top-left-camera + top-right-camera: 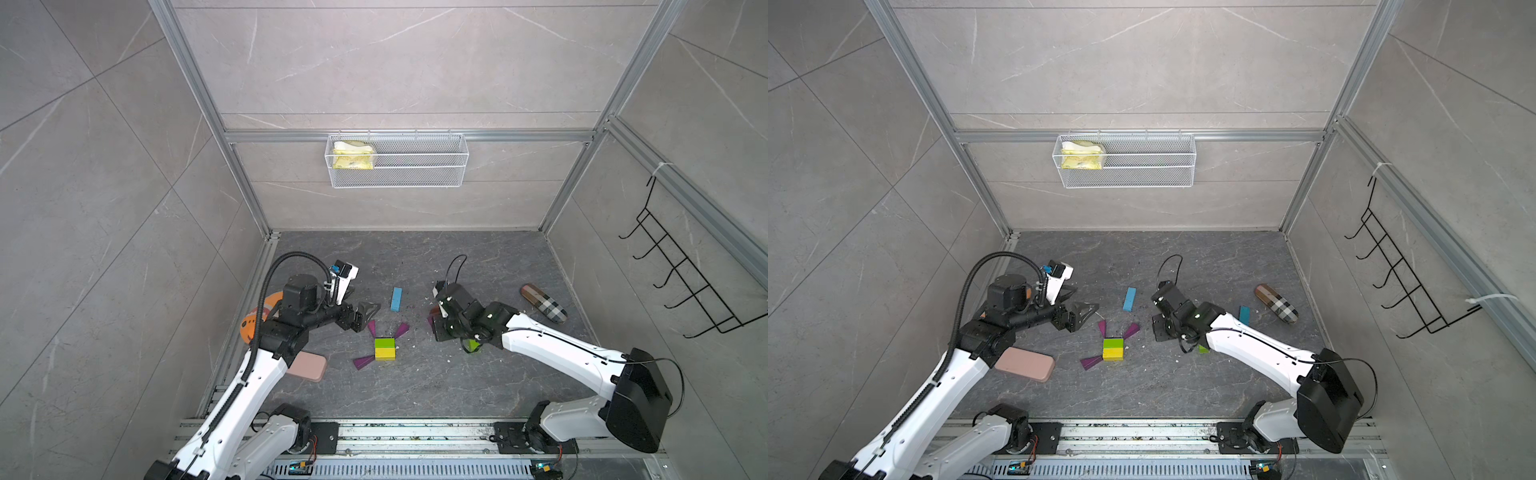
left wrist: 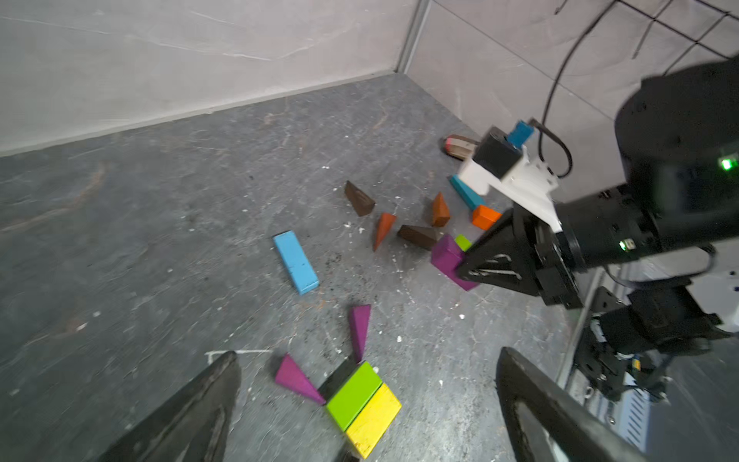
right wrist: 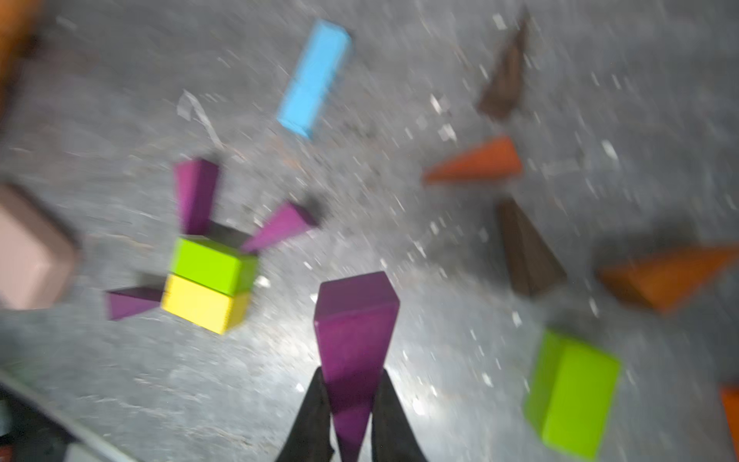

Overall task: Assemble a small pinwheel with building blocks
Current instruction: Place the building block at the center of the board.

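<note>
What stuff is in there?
green bricks: 2, green, centre; under right arm
yellow brick: 1, yellow, centre
purple wedges: 4, purple, three centre, one held
blue bars: 2, blue, behind bricks; by right arm
brown wedges: 2, brown, by right arm
orange wedges: 2, orange, same pile
orange brick: 1, orange, same pile
plaid pouch: 1, brown, right floor
pink case: 1, pink, under left arm
plush fish: 1, orange, beside left arm
wire basket: 1, white, back wall, holds yellow packet
hook rack: 1, black, right wall
left end effector: 1, black, open
right end effector: 1, black, holding purple wedge
</note>
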Motion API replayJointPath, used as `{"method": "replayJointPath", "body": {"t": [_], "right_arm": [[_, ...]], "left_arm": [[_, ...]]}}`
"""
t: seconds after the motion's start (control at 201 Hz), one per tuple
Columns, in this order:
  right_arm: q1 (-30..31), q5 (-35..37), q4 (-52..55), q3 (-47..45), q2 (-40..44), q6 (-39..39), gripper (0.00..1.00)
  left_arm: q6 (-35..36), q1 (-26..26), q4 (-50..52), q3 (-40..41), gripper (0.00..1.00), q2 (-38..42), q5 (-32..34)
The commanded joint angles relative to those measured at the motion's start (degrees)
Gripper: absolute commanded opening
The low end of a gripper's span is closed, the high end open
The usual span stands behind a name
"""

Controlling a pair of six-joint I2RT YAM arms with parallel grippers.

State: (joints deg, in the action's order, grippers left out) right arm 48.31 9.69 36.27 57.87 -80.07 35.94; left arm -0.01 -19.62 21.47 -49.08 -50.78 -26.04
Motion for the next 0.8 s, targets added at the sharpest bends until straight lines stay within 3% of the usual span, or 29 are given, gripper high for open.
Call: {"method": "replayJointPath", "body": {"t": [0.0, 0.09, 0.254, 0.473, 0.791], "right_arm": [[4.3, 13.5, 11.6, -2.5, -1.3, 21.7, 0.00], [7.5, 13.1, 11.9, -4.5, -2.8, 31.5, 0.00], [12.6, 15.1, 12.2, -2.3, -9.3, 39.6, 0.00], [13.5, 14.2, 5.2, -1.0, -14.6, 42.1, 0.00], [13.6, 11.3, 0.5, 3.9, -20.6, 41.2, 0.00]], "left_arm": [[-0.9, -0.2, 6.0, 1.4, 1.00, 2.2, 7.4], [-1.1, -0.2, 8.1, 1.7, 1.00, 3.1, 8.2], [-0.7, -0.2, 9.7, 3.3, 1.00, 6.2, 11.0], [-1.7, -0.2, 11.9, 3.4, 1.00, 11.9, 23.2], [-2.2, -0.2, 11.4, 3.8, 1.00, 13.5, 24.6]]}}
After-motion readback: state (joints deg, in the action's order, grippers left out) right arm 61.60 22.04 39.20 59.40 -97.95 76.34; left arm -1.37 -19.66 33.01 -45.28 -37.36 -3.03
